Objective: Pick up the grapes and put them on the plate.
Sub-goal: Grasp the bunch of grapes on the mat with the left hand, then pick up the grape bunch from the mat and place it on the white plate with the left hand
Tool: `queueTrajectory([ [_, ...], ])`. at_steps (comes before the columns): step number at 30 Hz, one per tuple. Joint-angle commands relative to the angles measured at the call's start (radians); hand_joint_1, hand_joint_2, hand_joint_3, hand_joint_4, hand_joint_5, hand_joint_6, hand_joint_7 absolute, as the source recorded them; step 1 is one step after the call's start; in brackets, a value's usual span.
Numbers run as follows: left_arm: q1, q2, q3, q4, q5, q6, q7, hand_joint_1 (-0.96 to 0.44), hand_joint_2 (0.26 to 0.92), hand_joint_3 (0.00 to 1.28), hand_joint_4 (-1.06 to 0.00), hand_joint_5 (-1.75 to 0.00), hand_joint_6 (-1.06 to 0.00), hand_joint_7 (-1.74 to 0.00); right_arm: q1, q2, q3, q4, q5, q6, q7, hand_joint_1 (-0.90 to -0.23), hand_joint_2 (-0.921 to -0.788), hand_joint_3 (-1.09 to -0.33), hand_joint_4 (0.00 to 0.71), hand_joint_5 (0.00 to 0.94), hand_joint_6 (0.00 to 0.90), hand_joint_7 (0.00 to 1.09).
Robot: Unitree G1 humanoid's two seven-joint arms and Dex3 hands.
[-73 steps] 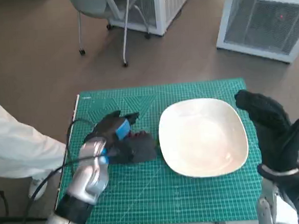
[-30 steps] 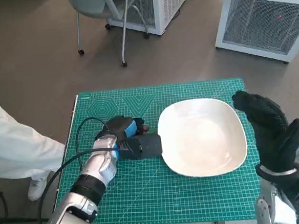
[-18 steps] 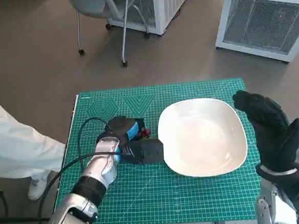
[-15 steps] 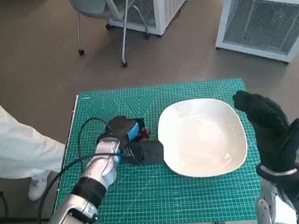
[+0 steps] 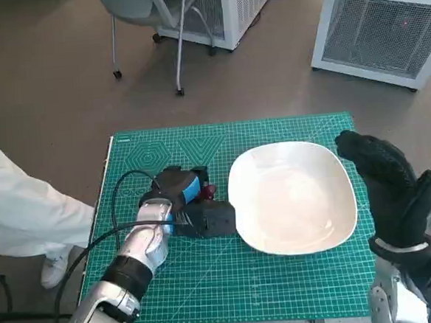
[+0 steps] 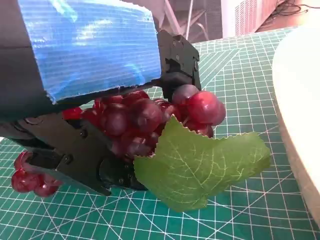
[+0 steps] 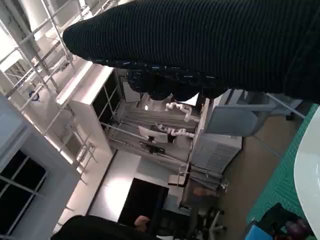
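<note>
Dark red grapes (image 6: pixel 142 117) with a green leaf (image 6: pixel 200 167) sit between the black fingers (image 6: pixel 75 160) of my left hand (image 5: pixel 183 205), which grips the bunch low over the green mat (image 5: pixel 209 280). In the head view only a few red grapes (image 5: pixel 207 193) peek out beside the blue tape. The white plate (image 5: pixel 292 197) lies just to the right of that hand, its rim (image 6: pixel 300 110) close to the leaf. My gloved right hand (image 5: pixel 391 186) is raised beside the plate's right edge, fingers upright, holding nothing.
A person's white trouser leg stands at the left of the table. A black cable (image 5: pixel 119 205) loops over my left forearm. On the floor behind stand a chair (image 5: pixel 153 10) and white cabinets (image 5: pixel 384 31).
My left hand has lowered and closed on the grapes where they lay, close to the plate's left rim. In the last half second it has barely shifted. The right hand has stayed raised.
</note>
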Motion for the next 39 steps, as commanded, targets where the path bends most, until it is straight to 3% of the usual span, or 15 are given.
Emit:
queueTrajectory([
  [1, 0.005, 0.007, 0.010, -0.014, -0.012, 0.001, 0.000, 0.00, 0.921, 0.37, -0.31, -1.55, -0.31, -1.52, 0.008, -0.006, -0.002, 0.013, -0.003, 0.001, 0.005, -0.470, -0.921, -0.558, 0.633, 0.001, 0.268, 0.68],
  [12, 0.009, 0.033, 0.023, -0.085, -0.023, 0.010, -0.036, 0.00, 0.921, 0.39, -0.29, -1.57, -0.29, -1.54, 0.006, -0.007, -0.004, 0.018, -0.003, -0.005, 0.004, -0.468, -0.921, -0.557, 0.634, 0.001, 0.270, 0.69],
  [25, 0.097, 0.129, 0.085, -0.495, -0.020, 0.116, -0.199, 0.00, 0.915, 0.32, -0.38, -1.49, -0.38, -1.45, 0.004, -0.008, -0.004, 0.023, 0.001, -0.004, 0.006, -0.468, -0.921, -0.557, 0.634, 0.001, 0.271, 0.69],
  [27, 0.122, 0.150, 0.101, -0.600, -0.011, 0.138, -0.222, 0.00, 0.878, 0.34, -0.42, -1.47, -0.45, -1.37, 0.002, -0.007, -0.005, 0.026, 0.004, -0.004, 0.009, -0.468, -0.921, -0.556, 0.634, 0.001, 0.271, 0.69],
  [30, 0.159, 0.179, 0.127, -0.754, 0.003, 0.163, -0.247, 0.00, 0.756, 0.49, -0.46, -1.56, -0.61, -1.15, -0.002, -0.007, -0.005, 0.029, 0.007, -0.004, 0.010, -0.469, -0.921, -0.555, 0.635, 0.001, 0.272, 0.68],
  [33, 0.184, 0.195, 0.147, -0.845, 0.010, 0.173, -0.259, 0.01, 0.681, 0.59, -0.48, -1.61, -0.68, -1.05, -0.005, -0.007, -0.005, 0.031, 0.008, -0.004, 0.010, -0.469, -0.921, -0.555, 0.635, 0.001, 0.274, 0.68],
  [39, 0.227, 0.221, 0.196, -1.038, 0.019, 0.183, -0.282, 0.00, 0.675, 0.58, -0.56, -1.40, -0.61, -1.26, -0.011, -0.006, -0.005, 0.040, 0.007, -0.010, 0.011, -0.468, -0.921, -0.555, 0.635, 0.001, 0.277, 0.68],
])
